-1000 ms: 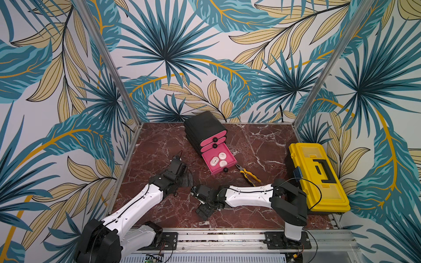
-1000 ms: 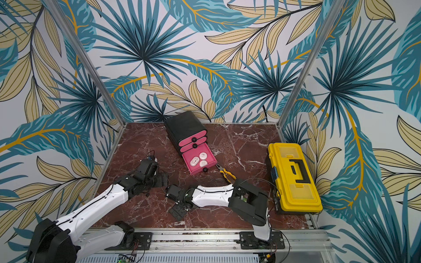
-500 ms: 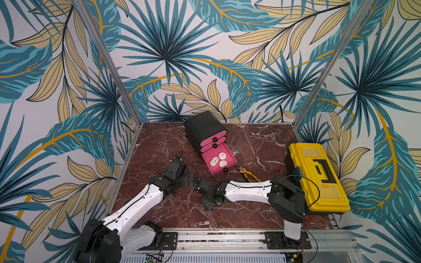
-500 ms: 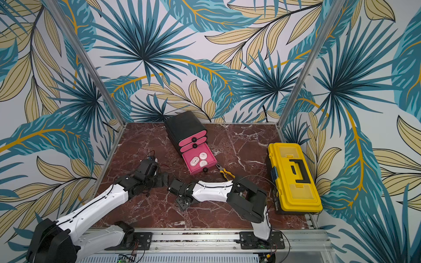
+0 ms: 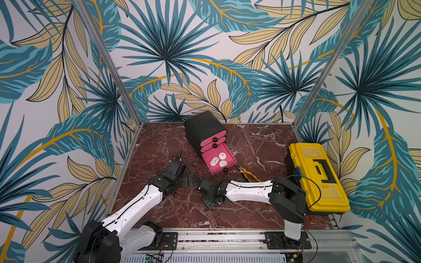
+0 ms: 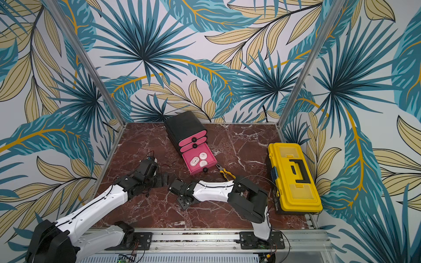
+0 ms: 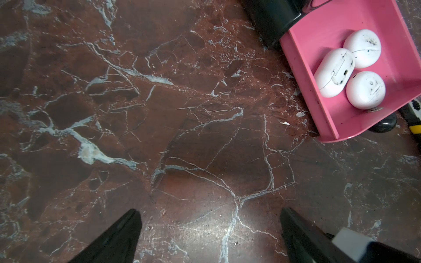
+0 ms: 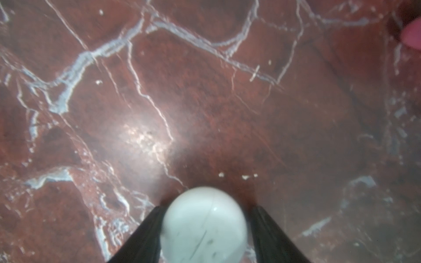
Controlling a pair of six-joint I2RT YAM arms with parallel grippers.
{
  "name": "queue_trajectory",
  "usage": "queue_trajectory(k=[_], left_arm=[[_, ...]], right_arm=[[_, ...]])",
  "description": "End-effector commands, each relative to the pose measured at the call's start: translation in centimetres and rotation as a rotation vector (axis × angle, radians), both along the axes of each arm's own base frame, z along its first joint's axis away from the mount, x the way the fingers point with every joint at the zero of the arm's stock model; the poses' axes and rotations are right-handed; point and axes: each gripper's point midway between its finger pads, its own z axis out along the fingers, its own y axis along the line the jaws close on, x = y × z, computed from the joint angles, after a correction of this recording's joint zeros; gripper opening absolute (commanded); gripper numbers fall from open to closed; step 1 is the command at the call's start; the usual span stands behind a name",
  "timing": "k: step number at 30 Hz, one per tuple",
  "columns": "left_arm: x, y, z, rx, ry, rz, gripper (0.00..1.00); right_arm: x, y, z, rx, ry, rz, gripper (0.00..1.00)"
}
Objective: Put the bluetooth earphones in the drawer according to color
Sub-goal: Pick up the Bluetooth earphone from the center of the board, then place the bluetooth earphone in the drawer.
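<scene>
Surface: red-brown marble-look tabletop [image 5: 262, 145], white veins, leaf-print walls on three sides.
Cabinet: small black rounded cabinet [image 5: 202, 126], far-centre of tabletop, 3 stacked pink drawers, front angled toward the arms.
Upper 2 drawers: shut, pink fronts flush w/ the body, each w/ a black round knob [image 5: 214, 139].
Bottom drawer: pink bottom drawer [image 5: 229, 151], pulled out, open on top, own knob at its front edge.
Contents: three white pebble-shaped earphone cases [image 7: 333, 72] lying in the pulled-out drawer. They are clustered and touching one another, w/ dark scuff marks on the shells.
Loose case: white rounded earphone case [image 8: 204, 227], between the fingers of the R gripper and close to the tabletop. Pic is blurred, so can't tell if it rests on the surface or is lifted. Hidden under the gripper in both top views.
R gripper: right gripper [image 8: 207, 208], low over the tabletop, in front of the open drawer and apart from it. Black fingers [image 8: 145, 234] flank the case, one side touching, a thin dark sliver on the other. Cannot tell if the jaws are clamped on it or just beside it.
L gripper: left gripper [image 7: 210, 211], jaws wide apart, only bare tabletop between them. In both top views it sits near the R gripper, off to the side of the open drawer.
Pliers: yellow-handled pliers [image 5: 248, 175], flat on tabletop, nose just beside the open drawer's front corner, handles partly behind the R arm.
Toolbox: yellow plastic toolbox [image 5: 319, 180], black handle, lid closed, at the tabletop's right edge, well apart from the cabinet.
</scene>
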Motion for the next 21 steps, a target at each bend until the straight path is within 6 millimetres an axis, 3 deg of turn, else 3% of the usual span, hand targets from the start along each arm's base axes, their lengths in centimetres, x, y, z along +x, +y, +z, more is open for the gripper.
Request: queue_trajectory(k=[1, 8, 21], left_arm=[[-0.2, 0.3, -0.2, -0.003, -0.006, 0.005, 1.0], [-0.1, 0.4, 0.1, -0.001, -0.009, 0.012, 1.0], [0.4, 0.5, 0.5, 0.008, -0.027, 0.025, 1.0]], right_arm=[[-1.0, -2.0, -0.2, -0.044, 0.04, -0.024, 0.56], [-0.8, -2.0, -0.2, -0.048, 0.03, -0.028, 0.43], [0.9, -3.0, 2.9, 0.036, -0.023, -0.098, 0.39]])
